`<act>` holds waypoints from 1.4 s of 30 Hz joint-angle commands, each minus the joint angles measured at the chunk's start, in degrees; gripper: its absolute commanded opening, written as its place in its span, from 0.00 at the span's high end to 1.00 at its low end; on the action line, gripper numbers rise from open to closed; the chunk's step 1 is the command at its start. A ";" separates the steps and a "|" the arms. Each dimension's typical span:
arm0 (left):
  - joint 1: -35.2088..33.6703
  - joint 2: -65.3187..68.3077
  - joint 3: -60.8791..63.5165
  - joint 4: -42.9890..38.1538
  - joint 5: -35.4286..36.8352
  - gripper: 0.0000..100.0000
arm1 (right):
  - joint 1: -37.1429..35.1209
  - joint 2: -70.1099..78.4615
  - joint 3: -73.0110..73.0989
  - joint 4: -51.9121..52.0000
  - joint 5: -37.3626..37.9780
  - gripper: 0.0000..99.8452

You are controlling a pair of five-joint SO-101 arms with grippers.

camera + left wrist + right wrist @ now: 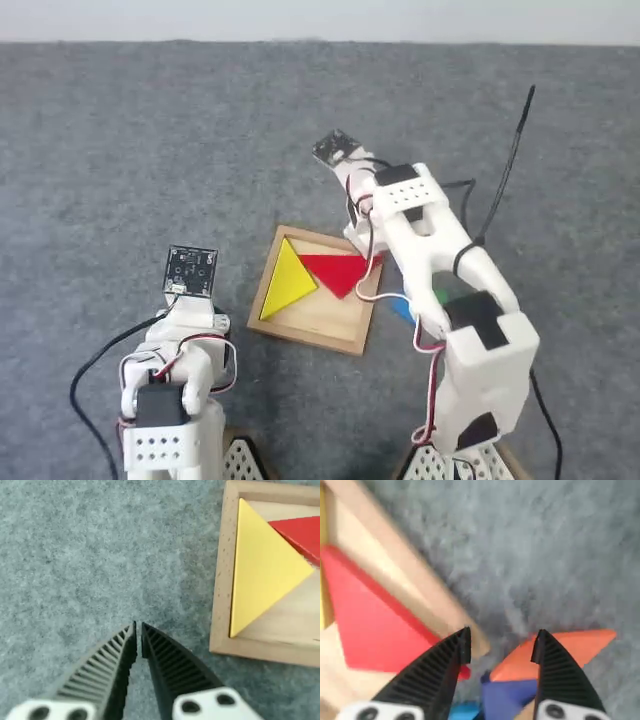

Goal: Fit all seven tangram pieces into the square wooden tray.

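Observation:
The square wooden tray [352, 338] lies mid-table and holds a yellow triangle [287, 280] and a red triangle [335, 272]. My right gripper [502, 640] hangs open over the tray's right rim [405, 580], one finger over the red triangle's [375, 630] corner, the other over an orange piece [570, 647] on the carpet. A dark blue piece [505, 697] and a light blue one [465, 711] lie beside the orange piece. My left gripper [138, 627] is shut and holds nothing, over bare carpet left of the tray [222, 580] and the yellow triangle [262, 570].
In the high view a blue piece [400, 307] and a green piece [438, 296] peek out from under the right arm, just right of the tray. Grey carpet covers the table all around. The left arm's base sits at the near left.

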State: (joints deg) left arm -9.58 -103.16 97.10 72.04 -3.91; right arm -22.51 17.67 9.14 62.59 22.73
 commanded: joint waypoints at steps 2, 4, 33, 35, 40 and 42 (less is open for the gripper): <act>0.26 -0.88 -0.57 0.18 -0.09 0.98 | -0.40 -9.54 4.92 0.40 0.26 0.79; 0.26 -0.88 -0.57 0.18 -0.09 0.98 | -1.19 -11.74 7.47 -1.01 0.26 0.79; 0.26 -0.88 -0.57 0.18 -0.09 0.98 | -7.87 -14.90 17.32 -5.49 -4.40 0.79; 0.26 -0.88 -0.57 0.18 -0.09 0.98 | -6.90 -13.76 15.30 -5.49 -4.31 0.79; 0.26 -0.88 -0.57 0.18 -0.09 0.98 | -7.34 -11.12 13.01 -5.93 -4.04 0.79; 0.26 -0.88 -0.57 0.18 -0.09 0.98 | -7.96 -9.27 11.34 -5.85 -3.96 0.79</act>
State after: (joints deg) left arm -9.58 -103.16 97.10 72.04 -3.91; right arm -29.54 7.56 24.97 57.67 18.68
